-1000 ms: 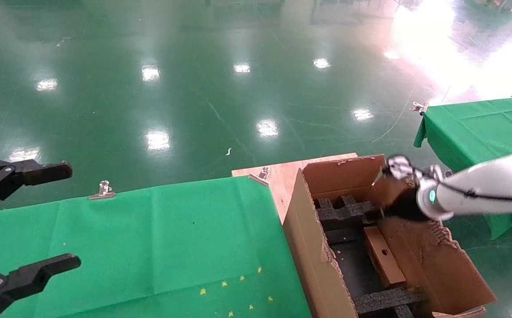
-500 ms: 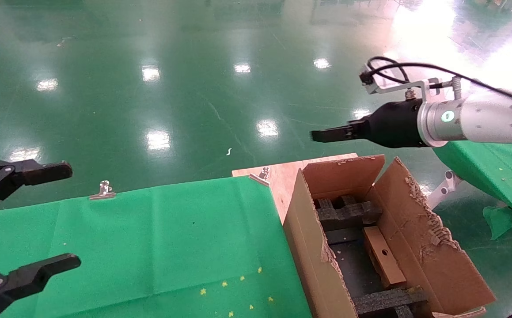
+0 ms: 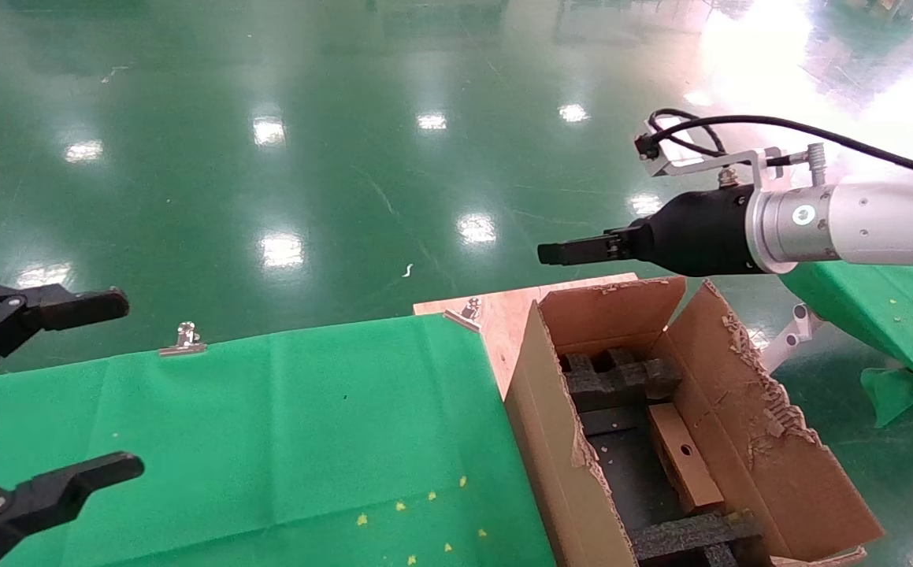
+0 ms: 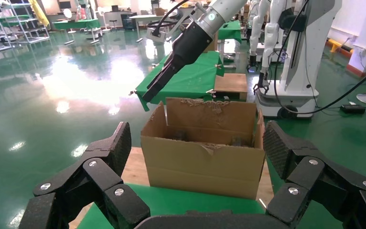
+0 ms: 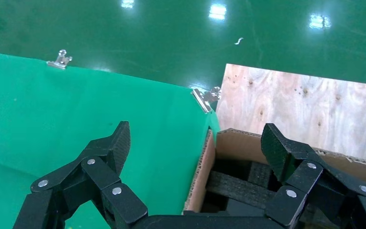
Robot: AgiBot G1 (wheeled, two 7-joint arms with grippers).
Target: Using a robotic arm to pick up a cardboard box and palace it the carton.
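The right gripper [image 3: 554, 253] had come up and out of the carton [image 3: 558, 441] in the last second. From down among the foam it rose clear above the rim, and in the final half second it only slid a touch further toward the left. It carried nothing. The cardboard box [image 3: 684, 457] lay inside the carton, on the dark floor between the black foam inserts [image 3: 621, 378], its round hole showing on the upper face, right against the carton's right wall. By my reading the placing was done and this was the retreat.

The white right arm [image 3: 881, 232] reached in slanting down from the right, wrist block and cable on top, fingers pointing left over the far flap. In the right wrist view the fingers [image 5: 109, 148] stood spread wide and empty, above the seam where the green cloth [image 3: 267, 441] met the plywood board [image 5: 305, 105].

The left gripper [image 3: 38, 394] hung parked at the near left over the cloth, jaws apart, holding nothing.
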